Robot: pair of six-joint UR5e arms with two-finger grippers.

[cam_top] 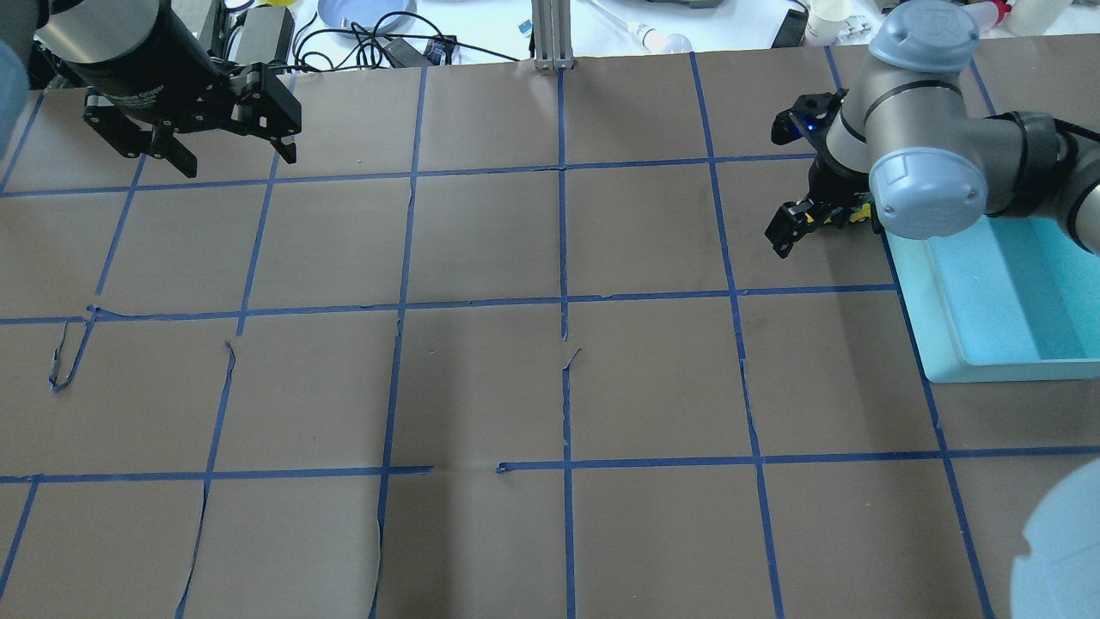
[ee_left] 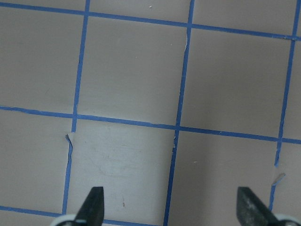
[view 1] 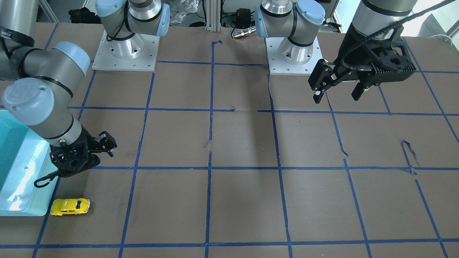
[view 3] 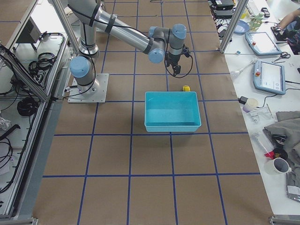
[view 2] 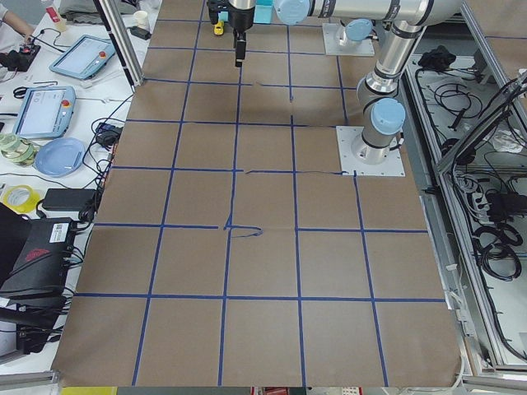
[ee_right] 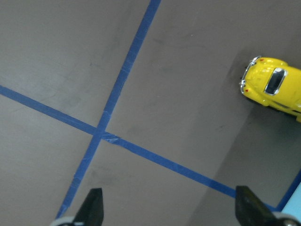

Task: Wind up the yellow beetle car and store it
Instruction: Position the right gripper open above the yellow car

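Bright, even overhead light is seen; glare is caught on the teal bin floor. A soft shadow band is cast across the table, well apart from the bin. An arm joint near the bin is rendered out of focus.

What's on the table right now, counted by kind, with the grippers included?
yellow beetle car: 1
turquoise bin: 1
grippers: 2, namely the left gripper and the right gripper, both open and holding nothing
Total: 4
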